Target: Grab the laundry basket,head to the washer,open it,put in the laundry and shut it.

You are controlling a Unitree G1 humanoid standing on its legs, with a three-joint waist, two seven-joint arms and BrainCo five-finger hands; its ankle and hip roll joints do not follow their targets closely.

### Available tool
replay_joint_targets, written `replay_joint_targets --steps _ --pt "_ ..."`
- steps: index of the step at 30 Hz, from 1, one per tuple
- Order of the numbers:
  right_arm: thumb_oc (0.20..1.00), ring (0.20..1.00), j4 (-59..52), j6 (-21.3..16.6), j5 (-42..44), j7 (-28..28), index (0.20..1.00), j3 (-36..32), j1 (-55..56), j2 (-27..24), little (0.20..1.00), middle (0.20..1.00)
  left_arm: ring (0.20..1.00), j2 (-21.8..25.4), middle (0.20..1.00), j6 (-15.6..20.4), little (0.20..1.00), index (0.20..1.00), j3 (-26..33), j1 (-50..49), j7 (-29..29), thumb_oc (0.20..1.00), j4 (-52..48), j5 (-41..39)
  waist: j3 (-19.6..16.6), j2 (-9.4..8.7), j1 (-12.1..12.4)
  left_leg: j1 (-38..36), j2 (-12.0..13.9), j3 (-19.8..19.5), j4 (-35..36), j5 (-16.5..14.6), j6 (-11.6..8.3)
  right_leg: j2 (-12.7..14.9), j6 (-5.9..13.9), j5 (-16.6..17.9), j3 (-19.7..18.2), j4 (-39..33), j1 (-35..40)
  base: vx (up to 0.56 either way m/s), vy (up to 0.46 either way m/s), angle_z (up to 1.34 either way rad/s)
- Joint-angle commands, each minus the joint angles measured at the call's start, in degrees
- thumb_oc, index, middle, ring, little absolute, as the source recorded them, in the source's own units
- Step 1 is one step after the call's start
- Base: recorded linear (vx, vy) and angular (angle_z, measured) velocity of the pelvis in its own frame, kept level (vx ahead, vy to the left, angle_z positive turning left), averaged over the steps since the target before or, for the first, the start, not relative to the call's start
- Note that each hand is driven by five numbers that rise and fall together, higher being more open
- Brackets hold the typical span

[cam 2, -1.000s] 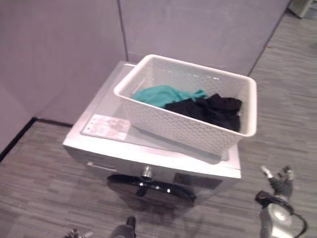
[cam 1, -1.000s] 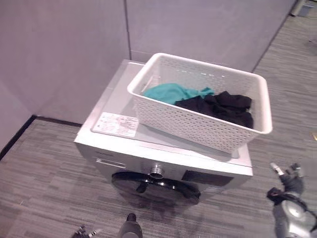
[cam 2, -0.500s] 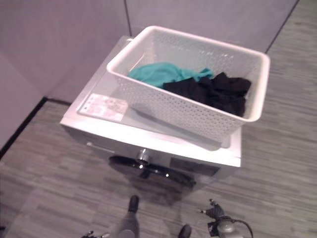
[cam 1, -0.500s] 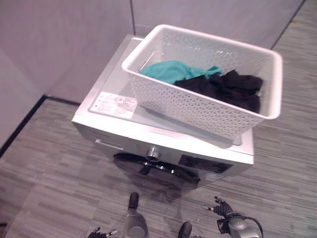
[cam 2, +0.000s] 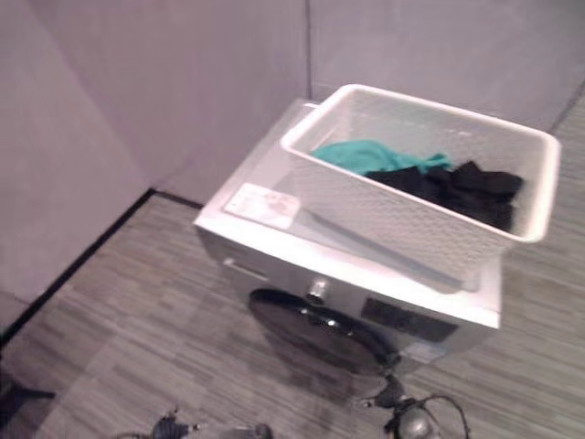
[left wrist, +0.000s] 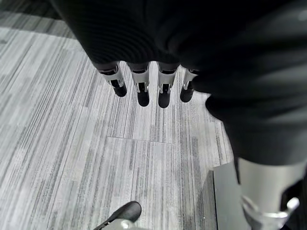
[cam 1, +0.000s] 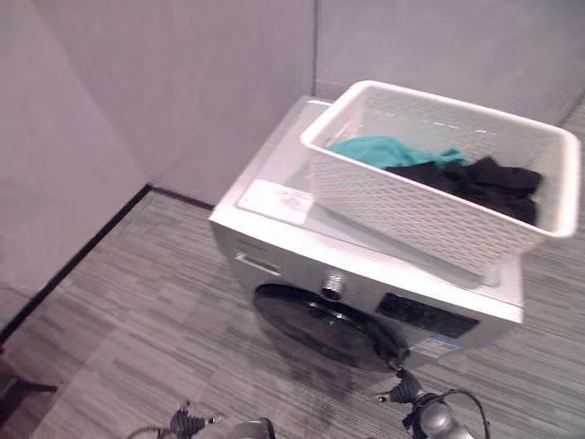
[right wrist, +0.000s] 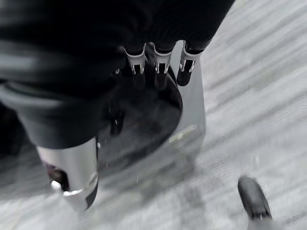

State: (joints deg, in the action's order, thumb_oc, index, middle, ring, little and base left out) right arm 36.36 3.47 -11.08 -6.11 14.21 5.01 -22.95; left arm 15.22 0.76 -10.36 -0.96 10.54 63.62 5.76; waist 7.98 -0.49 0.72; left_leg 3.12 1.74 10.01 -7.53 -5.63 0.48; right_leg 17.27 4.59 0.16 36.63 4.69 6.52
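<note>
A white perforated laundry basket stands on top of the silver washer, its right end overhanging the lid. Inside it lie a teal garment and dark clothes. The washer's round dark door is closed. My right hand hangs low in front of the washer, just below the door's right edge, fingers relaxed and empty; the right wrist view has its fingers pointing at the door. My left hand hangs low at the bottom edge, fingers straight over bare floor.
Grey partition walls meet in a corner behind the washer. Grey striped carpet tiles cover the floor to the left and front. A white label sits on the washer's lid near the front left.
The whole picture has shifted right and the washer looks more side-on: the camera has moved. My right hand sits slightly nearer the door. The basket has stayed put on the washer.
</note>
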Motion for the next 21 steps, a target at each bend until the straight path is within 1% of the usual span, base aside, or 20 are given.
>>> replay_joint_targets --steps 1,2,7,9,10,13,15,16,18,19,20,21 --pt "1.0 1.0 -0.7 -1.4 -1.7 -1.5 1.0 -0.6 -4.8 -2.7 1.0 1.0 1.0 -0.4 1.0 0.2 1.0 1.0 -1.5 -2.0 -0.5 1.0 1.2 2.9 0.4 0.9 2.6 -9.2 5.3 -0.1 6.3 -3.1 -2.64 1.4 4.42 5.5 -3.4 -7.8 -8.0 -0.08 0.154 0.22" --pt "1.0 1.0 -1.2 -1.2 -2.0 -1.8 1.0 -1.2 -5.0 -2.9 1.0 1.0 1.0 -0.5 1.0 0.2 1.0 1.0 -1.0 -2.3 -0.7 1.0 1.5 2.8 0.4 0.6 2.8 -9.5 4.3 -0.2 6.7 -3.2 -2.03 2.3 4.91 6.0 -3.3 -7.5 -8.0 -0.08 0.15 0.06" --pt "1.0 1.0 -2.2 -0.2 -2.8 -2.4 1.0 -3.1 -5.9 -2.8 1.0 1.0 1.0 -0.3 1.0 -0.4 1.0 1.0 0.3 -3.3 -1.4 1.0 3.3 3.8 -0.2 -0.22 3.4 -11.3 1.2 0.1 8.2 -4.1 -0.33 6.0 6.94 8.6 -1.7 -6.3 -7.5 -0.05 0.118 0.16" --pt "1.0 1.0 -2.4 0.1 -3.2 -2.3 1.0 -3.2 -5.9 -2.8 1.0 1.0 1.0 -0.3 1.0 -0.5 1.0 1.0 0.6 -3.6 -1.4 1.0 3.3 3.6 -0.3 -0.42 3.4 -11.5 0.5 0.2 8.1 -4.4 0.15 6.6 7.36 9.3 -1.4 -6.4 -7.4 -0.04 0.097 0.01" --pt "1.0 1.0 -3.3 0.6 -4.1 -1.8 1.0 -3.0 -6.0 -2.6 1.0 1.0 1.0 -0.5 1.0 -0.8 1.0 1.0 1.0 -3.8 -1.7 1.0 3.2 3.5 -0.5 -0.61 3.4 -12.2 -0.6 0.5 8.1 -4.7 0.89 8.2 8.02 10.2 -1.0 -6.1 -7.4 -0.06 0.127 0.0" --pt "1.0 1.0 -3.1 0.6 -3.1 -1.5 1.0 -3.0 -6.2 -1.3 1.0 1.0 1.0 -0.9 1.0 -0.7 1.0 1.0 0.3 -3.9 -2.5 1.0 2.7 3.9 -0.7 -1.16 3.4 -13.1 -2.2 1.1 8.5 -5.3 1.93 9.8 8.69 10.7 -0.4 -5.1 -7.8 -0.04 0.139 -0.14" --pt "1.0 1.0 -4.5 0.5 -3.2 -1.2 1.0 -2.9 -6.4 -1.1 1.0 1.0 1.0 -1.1 1.0 -0.6 1.0 1.0 -0.4 -4.4 -3.0 1.0 1.0 3.8 0.0 -0.63 3.0 -13.5 -2.4 1.5 8.3 -5.3 2.55 9.9 8.88 10.8 -0.9 -2.9 -9.0 -0.03 0.1 -0.22" --pt "1.0 1.0 -4.5 0.4 -3.0 -1.3 1.0 -2.9 -6.6 -1.1 1.0 1.0 1.0 -1.1 1.0 -0.4 1.0 1.0 -0.5 -4.6 -2.9 1.0 0.5 3.5 0.5 -0.22 2.9 -13.6 -2.3 1.8 8.4 -5.2 2.72 10.2 9.13 11.4 -1.0 -1.4 -9.7 -0.08 0.075 -0.12" --pt "1.0 1.0 -4.9 0.3 -2.6 -1.5 1.0 -2.5 -7.4 -0.8 1.0 1.0 1.0 -1.0 1.0 -0.4 1.0 1.0 -1.1 -4.5 -2.8 1.0 -0.3 3.2 1.5 0.82 3.2 -13.6 -1.9 2.0 8.8 -4.4 2.98 10.8 9.35 11.1 -0.7 1.6 -10.2 -0.09 0.035 -0.15" --pt "1.0 1.0 -4.6 0.2 -2.2 -1.7 1.0 -2.2 -7.7 -0.3 1.0 1.0 1.0 -0.7 1.0 -0.5 1.0 1.0 -1.4 -4.2 -2.6 1.0 -0.4 3.2 1.7 1.14 3.1 -13.1 -1.8 1.5 8.9 -3.8 2.95 10.5 9.23 10.3 -1.8 3.5 -10.0 -0.08 -0.005 -0.25" --pt "1.0 1.0 -4.5 0.0 -1.8 -1.9 1.0 -1.8 -7.8 0.1 1.0 1.0 1.0 -0.5 1.0 -0.5 1.0 1.0 -2.0 -4.0 -2.4 1.0 -0.8 3.2 1.9 1.21 2.7 -12.4 -1.8 0.7 8.9 -3.0 2.95 9.5 8.88 8.5 -4.3 5.8 -9.8 -0.07 -0.038 -0.07" --pt "1.0 1.0 -4.7 -0.3 -1.4 -1.9 1.0 -1.3 -7.8 0.4 1.0 1.0 1.0 -0.2 1.0 -0.5 1.0 1.0 -2.4 -3.8 -2.4 1.0 -1.2 3.1 1.6 1.05 2.7 -11.4 -1.8 0.0 9.1 -2.3 2.87 7.6 7.75 4.3 -6.9 6.8 -8.9 -0.06 -0.084 0.07"
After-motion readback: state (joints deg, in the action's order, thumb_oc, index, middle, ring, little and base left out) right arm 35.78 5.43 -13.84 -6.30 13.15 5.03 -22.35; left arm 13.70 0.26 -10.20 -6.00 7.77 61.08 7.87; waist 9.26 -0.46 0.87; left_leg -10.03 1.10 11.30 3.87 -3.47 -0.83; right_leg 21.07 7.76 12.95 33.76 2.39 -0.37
